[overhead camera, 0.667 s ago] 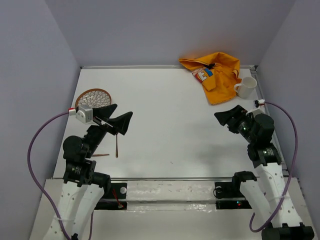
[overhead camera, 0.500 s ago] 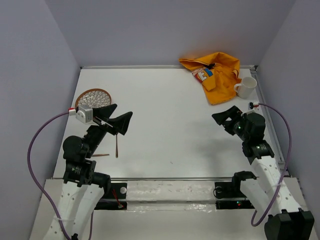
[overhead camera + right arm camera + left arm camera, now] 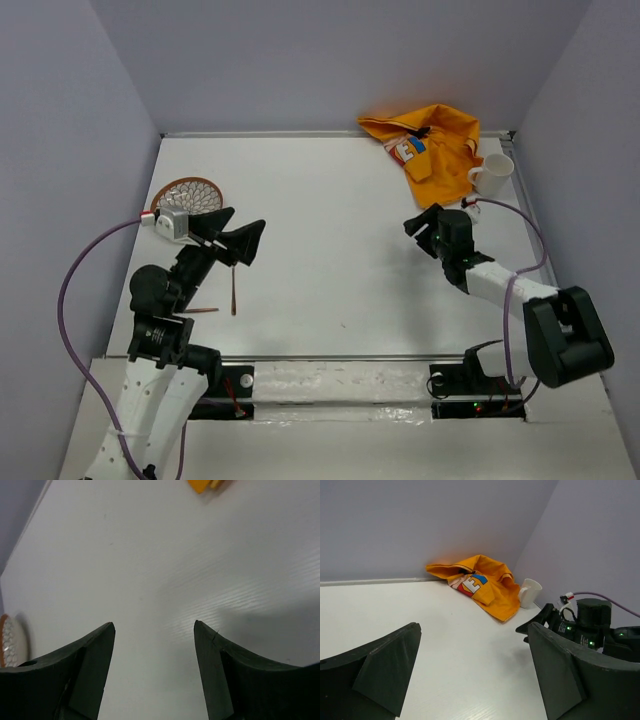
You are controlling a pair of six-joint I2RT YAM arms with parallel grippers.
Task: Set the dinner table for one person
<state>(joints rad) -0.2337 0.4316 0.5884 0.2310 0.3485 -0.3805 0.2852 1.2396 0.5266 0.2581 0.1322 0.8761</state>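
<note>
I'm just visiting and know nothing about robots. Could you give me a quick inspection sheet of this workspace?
Surface: white tabletop, flat and matte.
Job's things: orange cloth crumpled far right, white mug beside it; patterned bowl far left; two thin wooden utensils near the left arm.
Clutter: nothing seen.
Hands: left hand open, empty; right hand open, empty.
Cables: a purple cable loops from each wrist.
Surroundings: plain grey walls on three sides.

Dinner table (image 3: 330,240): large, flat, matte white rectangle, level, spanning most of the overhead view.
</note>
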